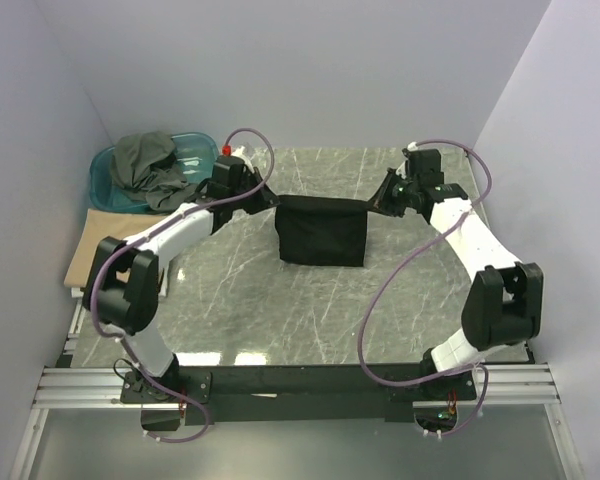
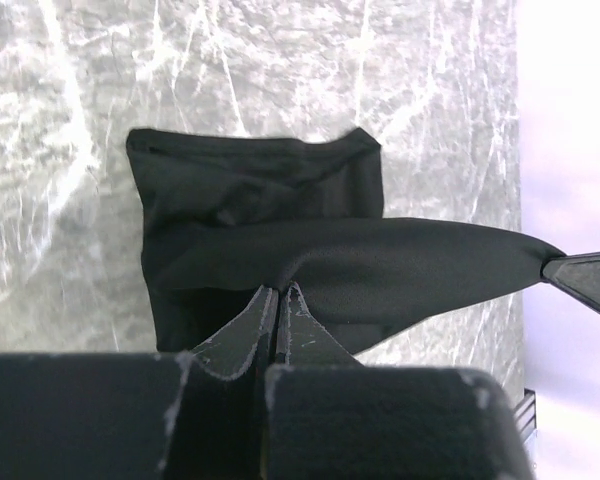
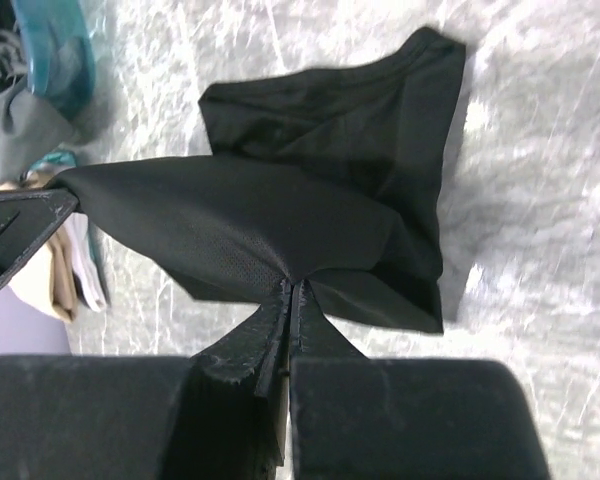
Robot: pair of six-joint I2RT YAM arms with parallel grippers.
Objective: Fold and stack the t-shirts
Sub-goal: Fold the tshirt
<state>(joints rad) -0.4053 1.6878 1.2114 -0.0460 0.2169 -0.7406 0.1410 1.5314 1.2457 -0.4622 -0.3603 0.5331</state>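
Note:
A black t-shirt (image 1: 322, 230) hangs partly folded between my two grippers over the middle of the marble table, its lower part resting on the surface. My left gripper (image 1: 273, 199) is shut on its left top corner, and my right gripper (image 1: 372, 205) is shut on its right top corner. In the left wrist view the black t-shirt (image 2: 280, 240) stretches from my left gripper (image 2: 278, 290) toward the other arm's tip. In the right wrist view the black t-shirt (image 3: 310, 200) pulls taut from my right gripper (image 3: 293, 285). A dark grey-olive t-shirt (image 1: 150, 165) lies crumpled in the tub. A tan-beige t-shirt (image 1: 100, 235) lies at the table's left edge.
A translucent teal tub (image 1: 110, 180) stands at the back left corner with the grey-olive shirt spilling over it. The teal tub (image 3: 55, 50) also shows at the top left of the right wrist view. Pale walls close in the table on the left, back and right.

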